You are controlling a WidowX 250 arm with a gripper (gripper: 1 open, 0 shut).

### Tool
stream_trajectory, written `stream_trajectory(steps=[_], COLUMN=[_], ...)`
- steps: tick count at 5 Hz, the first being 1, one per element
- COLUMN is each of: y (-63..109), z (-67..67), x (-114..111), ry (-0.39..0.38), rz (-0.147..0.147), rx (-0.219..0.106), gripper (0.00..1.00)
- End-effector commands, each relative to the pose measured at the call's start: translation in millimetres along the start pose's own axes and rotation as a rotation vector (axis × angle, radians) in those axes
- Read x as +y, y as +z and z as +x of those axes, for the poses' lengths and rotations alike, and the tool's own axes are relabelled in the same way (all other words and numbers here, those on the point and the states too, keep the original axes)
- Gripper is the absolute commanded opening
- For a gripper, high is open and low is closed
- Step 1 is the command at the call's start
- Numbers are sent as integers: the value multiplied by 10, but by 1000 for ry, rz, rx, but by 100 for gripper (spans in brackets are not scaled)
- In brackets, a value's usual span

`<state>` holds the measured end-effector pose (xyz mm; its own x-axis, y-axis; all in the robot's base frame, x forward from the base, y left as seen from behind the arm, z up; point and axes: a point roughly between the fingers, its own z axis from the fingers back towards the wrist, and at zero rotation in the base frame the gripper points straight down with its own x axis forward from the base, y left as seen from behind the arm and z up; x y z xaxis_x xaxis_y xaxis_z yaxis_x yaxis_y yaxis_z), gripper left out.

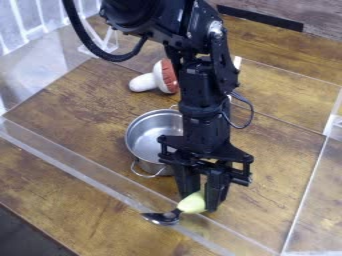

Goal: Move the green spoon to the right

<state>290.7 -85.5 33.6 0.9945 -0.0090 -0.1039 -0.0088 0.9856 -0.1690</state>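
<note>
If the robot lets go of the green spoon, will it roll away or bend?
The spoon probably stays stiff: its thick handle looks straight in the shut gripper. It likely won't roll far, since its bowl sticks out sideways. The shiny bowl may slide.

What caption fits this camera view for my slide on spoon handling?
Gripper shut on the green spoon, its metal bowl near the wooden table, in front of a steel pot and toy mushroom.

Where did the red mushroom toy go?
The red-capped toy mushroom lies on its side on the wooden table, toward the back, behind the round steel pot and partly hidden by the arm.
</note>
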Motion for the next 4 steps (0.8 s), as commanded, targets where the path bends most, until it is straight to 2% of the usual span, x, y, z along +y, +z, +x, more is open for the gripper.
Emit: stream_trajectory(steps=[1, 3, 4], y=[-133, -131, -158], z=[0, 110, 37], x=[200, 125, 186], ry=[39, -107, -14], rz=[13, 45, 33], rx=[-20, 6, -10], gripper=[0, 0, 0])
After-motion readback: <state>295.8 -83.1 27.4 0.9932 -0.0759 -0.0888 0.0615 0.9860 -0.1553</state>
